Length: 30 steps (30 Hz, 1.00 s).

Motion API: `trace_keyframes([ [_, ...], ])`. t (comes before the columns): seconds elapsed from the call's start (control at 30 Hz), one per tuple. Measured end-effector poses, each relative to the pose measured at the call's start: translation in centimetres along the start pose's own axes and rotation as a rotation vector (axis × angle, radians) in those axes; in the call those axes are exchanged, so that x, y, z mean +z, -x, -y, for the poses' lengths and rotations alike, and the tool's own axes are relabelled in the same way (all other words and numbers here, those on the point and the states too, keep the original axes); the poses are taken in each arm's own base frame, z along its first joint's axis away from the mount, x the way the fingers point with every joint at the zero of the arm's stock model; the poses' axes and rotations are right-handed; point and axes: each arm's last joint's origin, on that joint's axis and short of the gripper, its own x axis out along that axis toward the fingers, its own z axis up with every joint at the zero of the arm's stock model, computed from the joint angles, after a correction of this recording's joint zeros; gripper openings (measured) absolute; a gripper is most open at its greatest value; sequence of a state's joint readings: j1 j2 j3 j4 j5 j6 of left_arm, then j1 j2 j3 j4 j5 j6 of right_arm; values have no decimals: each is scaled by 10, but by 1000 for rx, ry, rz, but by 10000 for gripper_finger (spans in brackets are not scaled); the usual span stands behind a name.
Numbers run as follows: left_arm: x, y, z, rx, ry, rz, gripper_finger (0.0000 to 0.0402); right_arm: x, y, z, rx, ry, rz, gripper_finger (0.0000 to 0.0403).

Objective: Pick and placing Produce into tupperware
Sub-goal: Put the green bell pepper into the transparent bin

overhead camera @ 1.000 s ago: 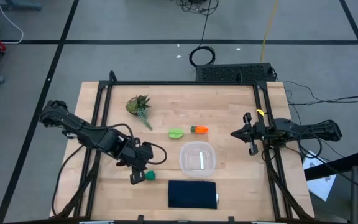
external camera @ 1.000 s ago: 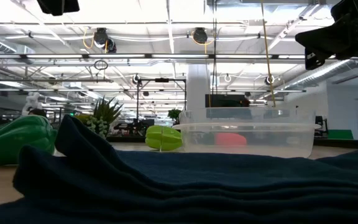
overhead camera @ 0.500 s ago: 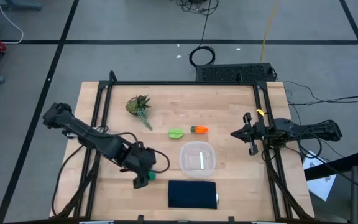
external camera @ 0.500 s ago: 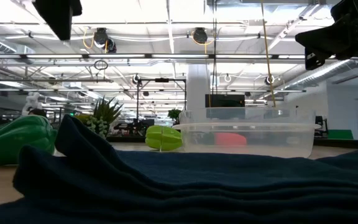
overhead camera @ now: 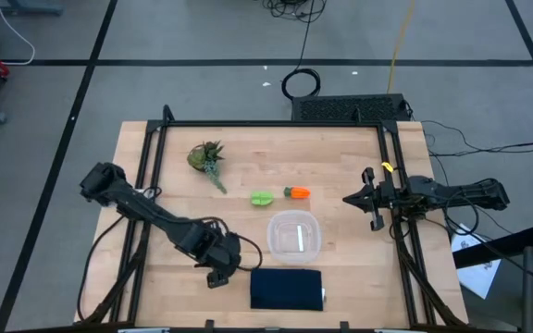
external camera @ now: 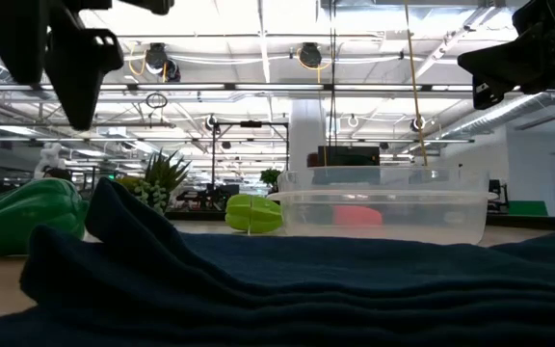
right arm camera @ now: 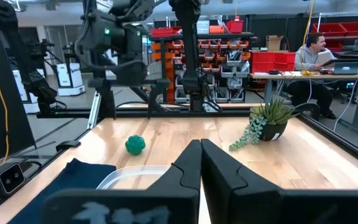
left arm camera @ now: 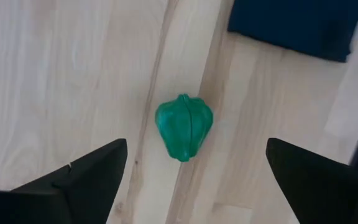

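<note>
Three produce pieces lie loose on the table (overhead camera: 340, 166): the dark green lump (left arm camera: 184, 126) is seen directly below the left gripper (overhead camera: 216, 274), whose fingers are spread wide on either side of it without touching; the lime-green piece (overhead camera: 262, 198) and carrot (overhead camera: 296, 192) are set just beyond the empty tupperware (overhead camera: 294, 235). The right gripper (overhead camera: 372, 198), fingers pressed together, is parked at the table's right edge. The lump is judged light, rigid and smooth, so it could slip; its widest lobed middle should be taken across.
</note>
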<state>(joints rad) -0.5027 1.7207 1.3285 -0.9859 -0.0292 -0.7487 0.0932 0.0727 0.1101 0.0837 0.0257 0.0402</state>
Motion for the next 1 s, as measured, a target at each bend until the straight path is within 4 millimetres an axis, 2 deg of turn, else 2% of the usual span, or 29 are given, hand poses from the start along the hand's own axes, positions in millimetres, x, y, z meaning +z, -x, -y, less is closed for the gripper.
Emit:
trace_keyframes([
  [0.53,-8,-34,9,61,24,-36,390,0,0,0,0,0,1,0],
  [1.0,-18,-63,0,51,24,11,390,0,0,0,1,0,2,0],
])
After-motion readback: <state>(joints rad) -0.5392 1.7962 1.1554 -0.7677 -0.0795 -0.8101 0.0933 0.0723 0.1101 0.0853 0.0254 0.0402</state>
